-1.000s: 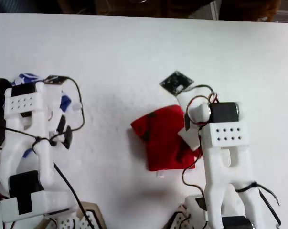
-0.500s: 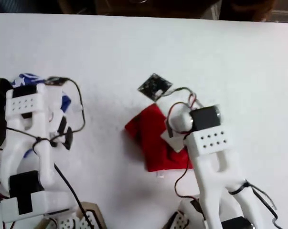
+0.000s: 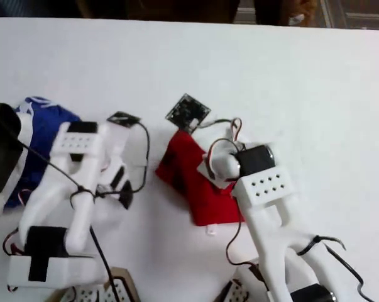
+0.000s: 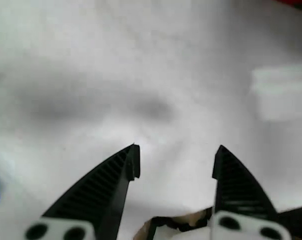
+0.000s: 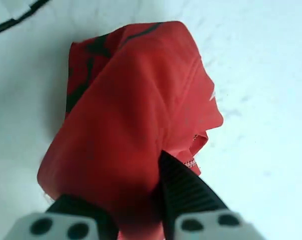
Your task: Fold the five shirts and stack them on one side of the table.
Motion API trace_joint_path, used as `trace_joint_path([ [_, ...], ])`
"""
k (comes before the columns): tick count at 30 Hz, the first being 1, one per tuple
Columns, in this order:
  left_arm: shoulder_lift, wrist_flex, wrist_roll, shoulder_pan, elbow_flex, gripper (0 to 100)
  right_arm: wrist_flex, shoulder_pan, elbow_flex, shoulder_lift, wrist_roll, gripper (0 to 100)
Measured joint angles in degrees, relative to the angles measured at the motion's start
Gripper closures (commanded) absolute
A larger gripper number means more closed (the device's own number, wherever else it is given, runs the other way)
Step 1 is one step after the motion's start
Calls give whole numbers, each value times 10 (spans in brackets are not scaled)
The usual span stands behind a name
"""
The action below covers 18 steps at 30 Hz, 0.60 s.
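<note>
As the right arm drags the red shirt (image 3: pixel 184 173) leftward across the table (image 3: pixel 290 69) in the high view, the left arm swings off the blue shirt (image 3: pixel 41 129) at the table's left edge to meet it, likely for a two-handed fold. From the left wrist, the left gripper (image 4: pixel 176 155) hangs wide open over bare tabletop. From the right wrist, the right gripper (image 5: pixel 135 175) is clamped on bunched red cloth.

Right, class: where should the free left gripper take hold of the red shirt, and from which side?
Grip the pointed corner of the red shirt that juts toward the left arm, coming in from that side with the open left gripper. It probably lies free on the table, while the right gripper clamps the opposite edge.
</note>
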Motion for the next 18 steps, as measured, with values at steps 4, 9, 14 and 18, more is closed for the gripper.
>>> trace_joint_path([
  [4, 0, -39, 14, 41, 0, 734, 32, 12, 0, 0, 35, 818],
  [9, 0, -83, 15, 76, -2, 733, 84, 58, 0, 0, 76, 693],
  [14, 0, -94, 15, 94, -71, 733, 122, 134, 0, -12, 86, 690],
  [18, 4, -130, 12, 124, -134, 733, 128, 213, 0, -52, 88, 690],
])
